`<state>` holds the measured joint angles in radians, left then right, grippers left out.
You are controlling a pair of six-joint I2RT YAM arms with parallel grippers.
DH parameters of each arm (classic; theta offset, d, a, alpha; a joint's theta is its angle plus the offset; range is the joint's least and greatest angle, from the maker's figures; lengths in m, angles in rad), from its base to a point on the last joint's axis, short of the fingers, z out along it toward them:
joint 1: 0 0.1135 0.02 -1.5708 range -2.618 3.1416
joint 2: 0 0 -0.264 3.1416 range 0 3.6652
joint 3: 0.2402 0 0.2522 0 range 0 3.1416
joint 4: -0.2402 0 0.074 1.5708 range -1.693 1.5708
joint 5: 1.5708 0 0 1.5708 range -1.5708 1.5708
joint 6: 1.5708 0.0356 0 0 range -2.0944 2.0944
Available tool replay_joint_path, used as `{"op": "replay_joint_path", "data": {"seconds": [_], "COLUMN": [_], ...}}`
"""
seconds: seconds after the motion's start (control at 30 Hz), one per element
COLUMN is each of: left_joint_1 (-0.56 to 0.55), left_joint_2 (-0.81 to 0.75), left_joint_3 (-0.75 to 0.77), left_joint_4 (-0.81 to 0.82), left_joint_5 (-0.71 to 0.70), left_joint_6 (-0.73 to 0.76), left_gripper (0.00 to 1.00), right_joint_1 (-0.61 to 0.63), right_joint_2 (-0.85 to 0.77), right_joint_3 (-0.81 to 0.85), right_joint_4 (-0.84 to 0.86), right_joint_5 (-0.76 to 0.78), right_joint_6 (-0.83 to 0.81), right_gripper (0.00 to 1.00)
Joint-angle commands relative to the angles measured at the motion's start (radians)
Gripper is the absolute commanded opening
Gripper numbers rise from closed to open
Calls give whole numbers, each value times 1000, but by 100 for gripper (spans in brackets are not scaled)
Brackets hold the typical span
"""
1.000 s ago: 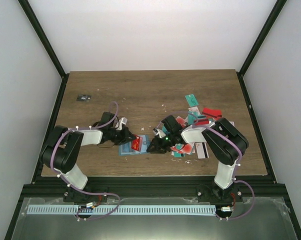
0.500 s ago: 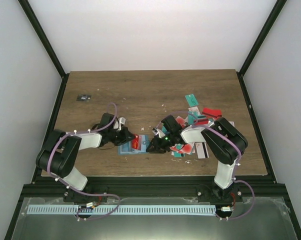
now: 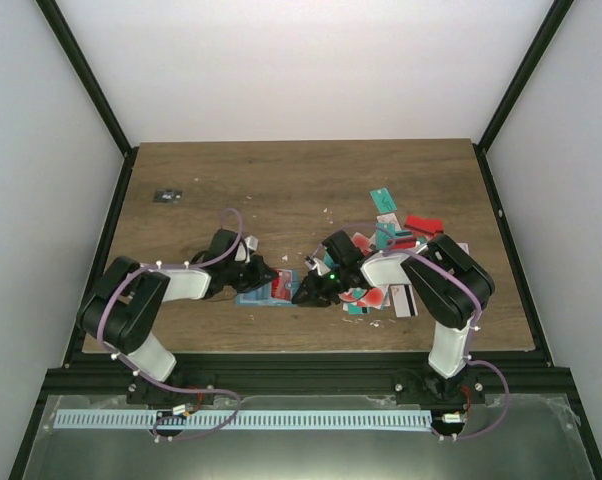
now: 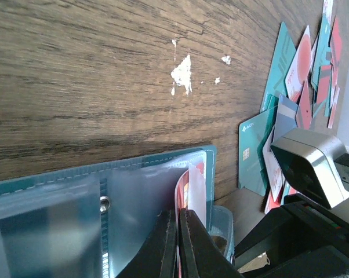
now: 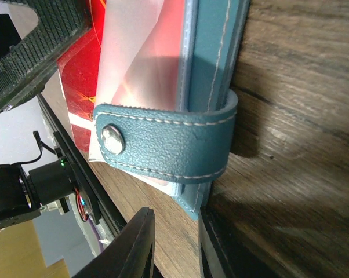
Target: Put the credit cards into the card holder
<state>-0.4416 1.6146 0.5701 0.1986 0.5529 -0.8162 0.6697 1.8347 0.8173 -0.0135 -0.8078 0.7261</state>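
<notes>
The card holder (image 3: 264, 294) lies open near the table's (image 3: 281, 180) front edge, its long axis left-right, with open wood behind. The left gripper (image 4: 178, 243), nearly closed, seemingly pinches a red card (image 4: 182, 188) in its sleeve. The right gripper (image 5: 171, 243) is part open and empty at the holder's strap-side edge.

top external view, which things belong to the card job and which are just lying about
Job: card holder, red card in left end effector, loose credit cards.
Lying about: small dark object, white flecks.

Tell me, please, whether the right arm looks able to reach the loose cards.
Probably yes: the loose cards lie right by its forearm, nothing between, though the right gripper is beside the card holder.
</notes>
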Motion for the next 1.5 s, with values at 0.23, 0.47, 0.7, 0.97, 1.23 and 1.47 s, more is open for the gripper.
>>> {"op": "replay_joint_path", "data": {"seconds": [0.23, 0.47, 0.7, 0.97, 1.23, 1.47], "left_joint_1": [-25, -25, -26, -28, -33, -41], "left_joint_2": [-7, -97, -204, -307, -340, -297], "left_joint_3": [-25, -11, 12, 53, 37, 36], "left_joint_4": [-70, -161, -277, -454, -517, -511], "left_joint_5": [-65, -96, -129, -152, -135, -122], "left_joint_6": [-15, 15, 63, 182, 241, 263], "left_gripper": [13, 20, 39, 33, 14, 8], "right_joint_1": [1, 1, 1, 43, 99, 81], "right_joint_2": [-32, -116, -201, -246, -174, -76], "right_joint_3": [13, -11, -35, -12, 118, 281], "right_joint_4": [-17, -62, -110, -129, -171, -309], "right_joint_5": [52, 82, 91, 79, 119, 186], "right_joint_6": [15, 6, -5, 15, 33, -28], "right_gripper": [24, 25, 26, 28, 29, 30]}}
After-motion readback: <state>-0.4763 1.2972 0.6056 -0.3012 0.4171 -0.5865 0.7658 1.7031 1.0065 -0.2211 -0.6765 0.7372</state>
